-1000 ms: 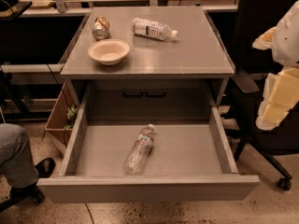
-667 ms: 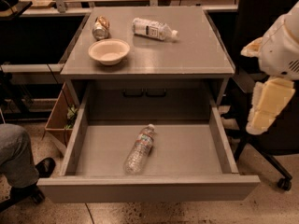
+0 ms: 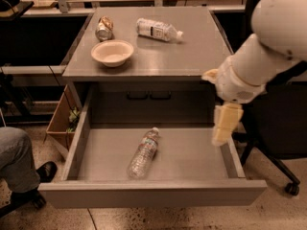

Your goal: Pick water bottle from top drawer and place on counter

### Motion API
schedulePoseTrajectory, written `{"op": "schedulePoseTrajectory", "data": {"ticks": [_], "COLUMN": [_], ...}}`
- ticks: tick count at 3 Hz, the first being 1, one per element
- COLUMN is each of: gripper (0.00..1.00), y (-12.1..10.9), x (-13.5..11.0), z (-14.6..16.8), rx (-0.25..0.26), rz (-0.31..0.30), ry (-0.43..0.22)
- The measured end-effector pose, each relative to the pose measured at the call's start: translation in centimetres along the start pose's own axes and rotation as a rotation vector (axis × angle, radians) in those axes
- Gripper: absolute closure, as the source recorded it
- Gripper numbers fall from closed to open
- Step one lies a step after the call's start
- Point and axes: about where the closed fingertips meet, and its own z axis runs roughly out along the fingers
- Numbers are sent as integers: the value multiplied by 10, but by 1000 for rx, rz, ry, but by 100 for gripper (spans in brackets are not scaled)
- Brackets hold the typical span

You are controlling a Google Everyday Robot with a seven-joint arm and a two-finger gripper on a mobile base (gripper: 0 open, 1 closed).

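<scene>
The water bottle is clear and ribbed with a white cap. It lies on its side on the floor of the open top drawer, cap toward the back. My gripper hangs from the white arm over the drawer's right wall, to the right of the bottle and apart from it. It holds nothing that I can see. The grey counter is above the drawer.
On the counter stand a cream bowl, a crushed can and another bottle with a wide white label. A person's leg and shoe are at the left, a cardboard box beside the cabinet, and an office chair at the right.
My arm has swung in from the right edge of the view toward the drawer. The gripper is now lower and over the drawer's right wall. The water bottle has not moved.
</scene>
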Motion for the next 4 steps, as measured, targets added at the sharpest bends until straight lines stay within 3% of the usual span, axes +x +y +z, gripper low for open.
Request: {"op": "schedulePoseTrajectory", "data": {"ticks": [1,3,4], "gripper": [0,0,0], "y": [-11,-12,-21], "x": [-28,-31,-60], "z": [60,63,99], "rx": [-19,-20,-20], "rz": [-71,-82,-176], "ry": [-84,-111,-187]}}
